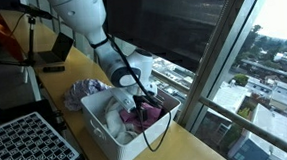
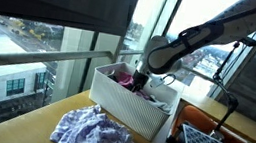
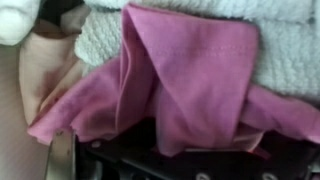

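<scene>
Folds of pink cloth [image 3: 190,70] fill our wrist view, lying inside the white bin [image 2: 123,103] against a white towel [image 3: 270,40]. We see the gripper [image 1: 140,105] lowered into the bin right at that cloth. Its jaws are open. A lavender cloth [image 2: 97,136] lies on the table [image 2: 44,130] just beside the bin.
</scene>
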### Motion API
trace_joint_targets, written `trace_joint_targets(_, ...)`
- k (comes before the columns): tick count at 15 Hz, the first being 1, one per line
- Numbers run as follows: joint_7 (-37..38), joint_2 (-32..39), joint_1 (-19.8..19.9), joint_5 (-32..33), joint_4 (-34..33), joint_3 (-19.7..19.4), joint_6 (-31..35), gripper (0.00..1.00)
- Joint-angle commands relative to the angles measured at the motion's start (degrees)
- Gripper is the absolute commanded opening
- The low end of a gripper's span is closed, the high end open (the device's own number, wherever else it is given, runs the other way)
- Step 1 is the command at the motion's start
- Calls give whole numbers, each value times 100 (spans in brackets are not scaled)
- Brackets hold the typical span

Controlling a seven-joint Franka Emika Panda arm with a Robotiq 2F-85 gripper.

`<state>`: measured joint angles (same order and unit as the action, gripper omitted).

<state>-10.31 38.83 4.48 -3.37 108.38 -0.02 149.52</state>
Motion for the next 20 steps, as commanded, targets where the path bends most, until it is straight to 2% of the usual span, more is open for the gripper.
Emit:
trace_joint_targets(1,151,477,22,146,-334,-61,-57,100)
trace_joint_targets(2,167,482,20,139,-338,-51,-67,75)
trace_joint_targets(3,157,472,33,121,-343,-26,-79,74)
trace_joint_targets(13,234,25,70,72,-376,-17,-330,4)
trace_joint_targets(15,245,-183,65,74,-321,-19,-352,0)
trace_joint_targets(20,237,-825,60,66,-194,-7,-390,0)
